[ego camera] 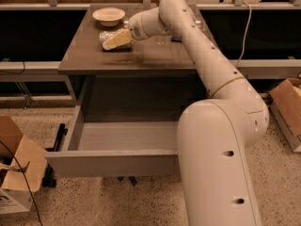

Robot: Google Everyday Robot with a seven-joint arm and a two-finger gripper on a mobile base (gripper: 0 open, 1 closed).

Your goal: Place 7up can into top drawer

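The gripper (117, 40) meets the can (105, 36) on the table (155, 60); whether it grips, I cannot tell. Light, thin-walled, probably dentable: hold mid-body.

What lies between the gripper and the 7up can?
Nothing shows between them in the camera view: the gripper sits right against the 7up can on the table.

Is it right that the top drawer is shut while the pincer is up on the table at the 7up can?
No. The camera view shows the top drawer pulled open; the pincer is at the 7up can on the table.
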